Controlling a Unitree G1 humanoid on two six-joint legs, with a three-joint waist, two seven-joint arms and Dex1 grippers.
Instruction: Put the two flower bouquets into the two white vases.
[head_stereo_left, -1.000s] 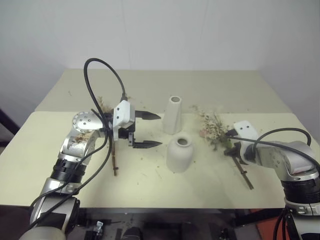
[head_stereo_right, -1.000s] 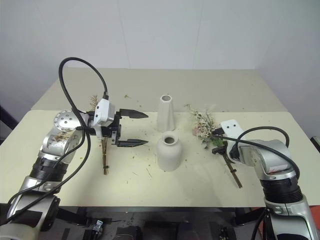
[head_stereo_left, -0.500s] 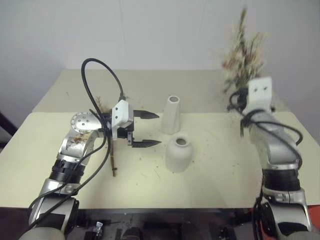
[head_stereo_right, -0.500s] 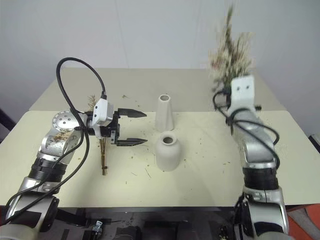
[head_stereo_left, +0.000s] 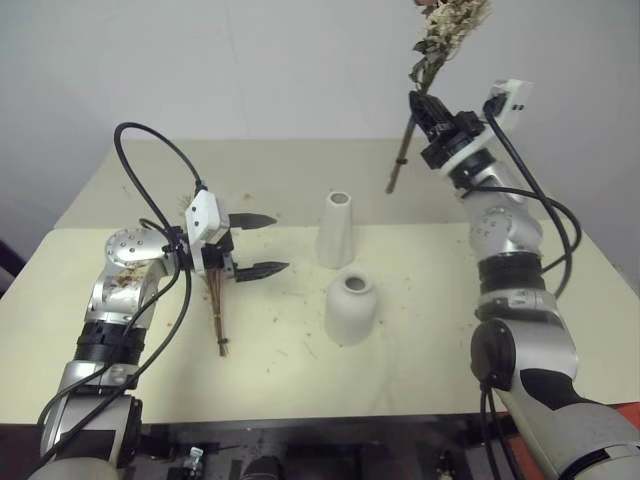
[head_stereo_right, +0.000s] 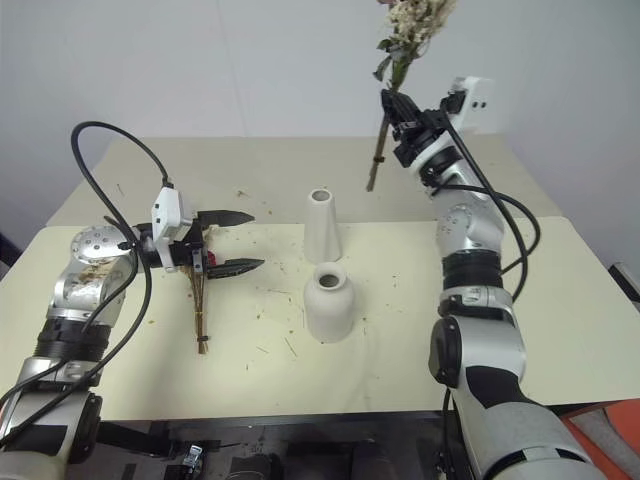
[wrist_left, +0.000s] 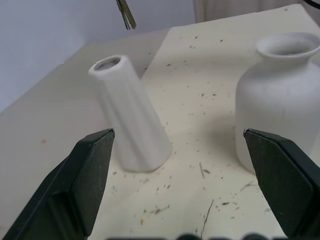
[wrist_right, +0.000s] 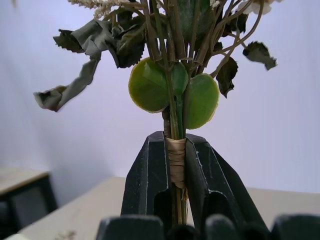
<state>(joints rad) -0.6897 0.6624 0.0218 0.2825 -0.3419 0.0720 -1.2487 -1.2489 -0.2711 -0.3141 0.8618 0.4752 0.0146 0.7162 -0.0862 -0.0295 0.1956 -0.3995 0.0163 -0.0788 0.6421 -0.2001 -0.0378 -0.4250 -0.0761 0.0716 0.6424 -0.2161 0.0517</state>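
Right gripper (head_stereo_left: 432, 117) clamps the cream-green bouquet (head_stereo_left: 440, 40) — stem-end hanging to the right of the tall vase (head_stereo_left: 336, 230).

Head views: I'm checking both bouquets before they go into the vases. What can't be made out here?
- Cream bouquet in the right gripper: its blooms are cut off by the top edge of both head views.
- Brown bouquet on the table: its flower end is hidden behind the left gripper and arm.
- Tall vase and squat vase: insides not visible.
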